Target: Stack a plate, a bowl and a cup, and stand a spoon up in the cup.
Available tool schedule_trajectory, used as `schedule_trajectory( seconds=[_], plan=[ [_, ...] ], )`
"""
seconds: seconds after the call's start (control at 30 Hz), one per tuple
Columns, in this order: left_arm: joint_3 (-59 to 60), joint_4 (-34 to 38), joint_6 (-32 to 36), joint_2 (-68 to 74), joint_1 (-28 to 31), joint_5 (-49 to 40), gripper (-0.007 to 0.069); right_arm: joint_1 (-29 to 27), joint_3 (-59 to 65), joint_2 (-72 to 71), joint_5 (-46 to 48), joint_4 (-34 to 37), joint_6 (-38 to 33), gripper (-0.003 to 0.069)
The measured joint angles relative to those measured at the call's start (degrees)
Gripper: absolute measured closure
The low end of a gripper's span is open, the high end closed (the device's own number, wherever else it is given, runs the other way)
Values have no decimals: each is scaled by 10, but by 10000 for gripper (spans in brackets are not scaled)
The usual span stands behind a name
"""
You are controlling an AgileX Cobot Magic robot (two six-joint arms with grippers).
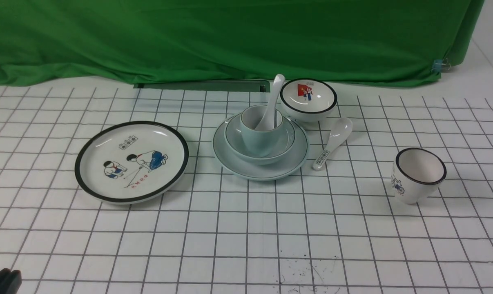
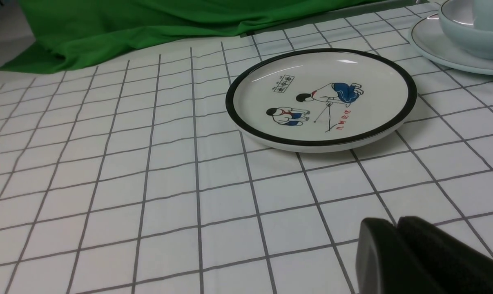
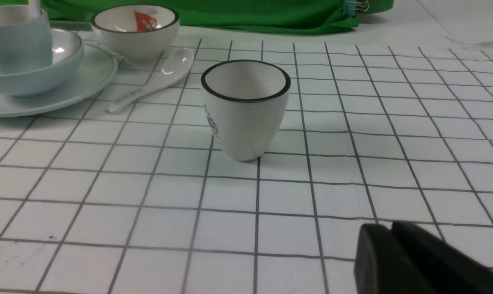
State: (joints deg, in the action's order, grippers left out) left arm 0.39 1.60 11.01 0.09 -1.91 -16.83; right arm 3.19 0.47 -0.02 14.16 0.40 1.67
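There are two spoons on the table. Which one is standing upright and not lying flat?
The plain white spoon stands in the pale blue-green cup, its handle pointing up. The other spoon, with a patterned handle end, lies flat on the cloth beside the stack.

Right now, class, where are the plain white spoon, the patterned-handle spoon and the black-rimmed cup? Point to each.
plain white spoon (image 1: 273,98): front view, on its handle above the cup.
patterned-handle spoon (image 1: 339,130): front view, on its bowl.
black-rimmed cup (image 3: 246,118): right wrist view, on its outer wall.
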Motion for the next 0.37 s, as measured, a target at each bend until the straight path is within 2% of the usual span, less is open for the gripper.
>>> schedule_trajectory(
  seconds=[0.37],
  plan=[
    [0, -1, 0, 0, 0, 0, 634, 0, 0, 0, 0, 0, 0, 551]
  ],
)
